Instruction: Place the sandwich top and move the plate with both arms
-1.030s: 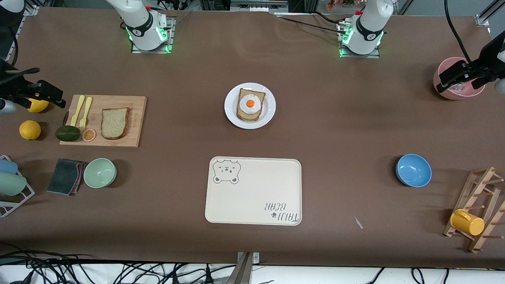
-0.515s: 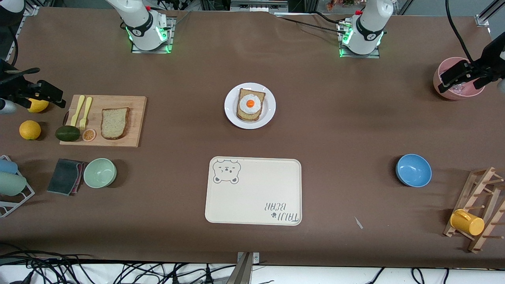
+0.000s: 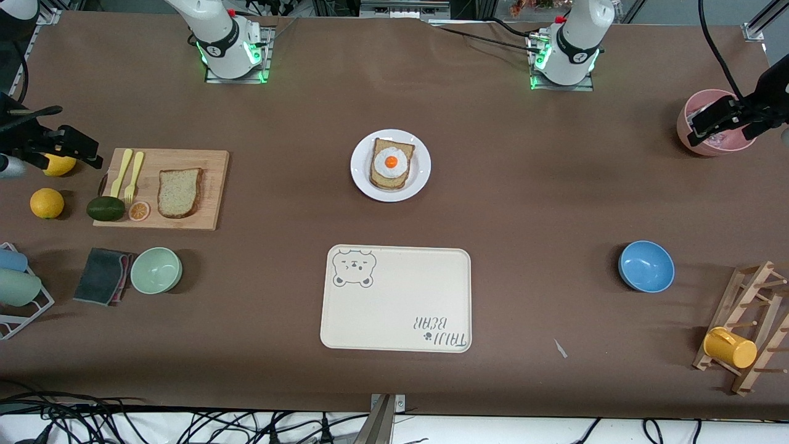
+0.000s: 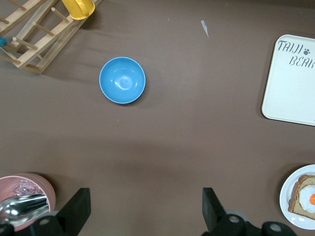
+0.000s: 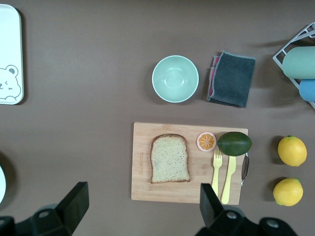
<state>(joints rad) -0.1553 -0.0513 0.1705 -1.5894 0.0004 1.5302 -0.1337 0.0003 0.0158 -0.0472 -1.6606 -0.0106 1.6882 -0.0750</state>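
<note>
The sandwich top (image 3: 179, 192), a plain speckled slice with a brown crust, lies flat on a wooden board (image 3: 209, 185) toward the right arm's end of the table. It also shows in the right wrist view, sandwich top (image 5: 170, 158). At the table's middle the white plate (image 3: 360, 166) carries a bread slice with a fried egg (image 3: 391, 163). My right gripper (image 3: 61, 140) hangs open over a lemon beside the board, right gripper (image 5: 141, 202) empty. Over a pink bowl (image 3: 736, 145) at the left arm's end hovers my left gripper (image 3: 715, 120), open and empty, left gripper (image 4: 144, 209).
On the board are a yellow fork and knife (image 3: 129, 172), an orange slice (image 3: 138, 211) and an avocado (image 3: 105, 208). The bear tray (image 3: 394, 320) lies nearer the camera than the plate. A green bowl (image 3: 156, 270), grey cloth (image 3: 102, 275), blue bowl (image 3: 646, 266) and wooden rack with yellow cup (image 3: 730, 347) stand around.
The left gripper has drifted slightly over the pink bowl toward the table's end. The right gripper and everything on the table stay where they were.
</note>
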